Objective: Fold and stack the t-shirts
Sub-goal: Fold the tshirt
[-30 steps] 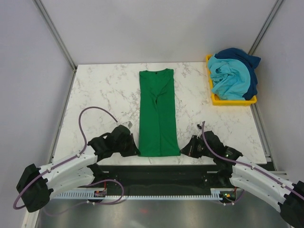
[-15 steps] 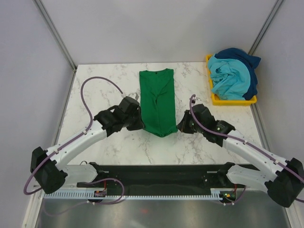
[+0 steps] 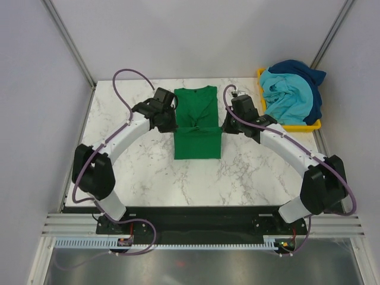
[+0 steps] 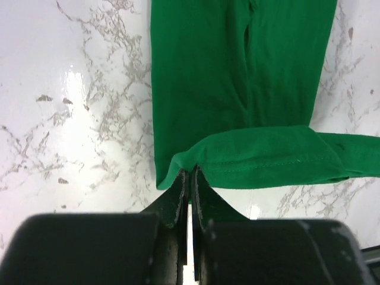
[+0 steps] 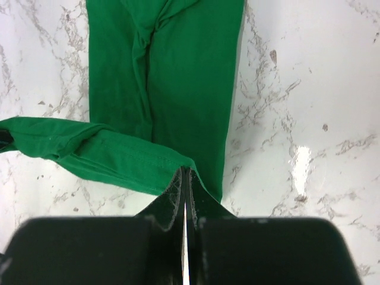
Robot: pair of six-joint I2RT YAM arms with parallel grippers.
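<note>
A green t-shirt, folded into a long strip, lies on the marble table with its collar at the far side. Its near hem is lifted and carried over the middle of the strip. My left gripper is shut on the hem's left corner. My right gripper is shut on the hem's right corner. In both wrist views the lower layer of the shirt lies flat on the table beyond the held hem.
A yellow tray at the far right corner holds a heap of light blue and dark blue t-shirts. Grey walls close in the table on three sides.
Both grippers have carried the shirt's near hem from the table's front edge away from me to about the strip's middle, doubling the shirt over itself.
</note>
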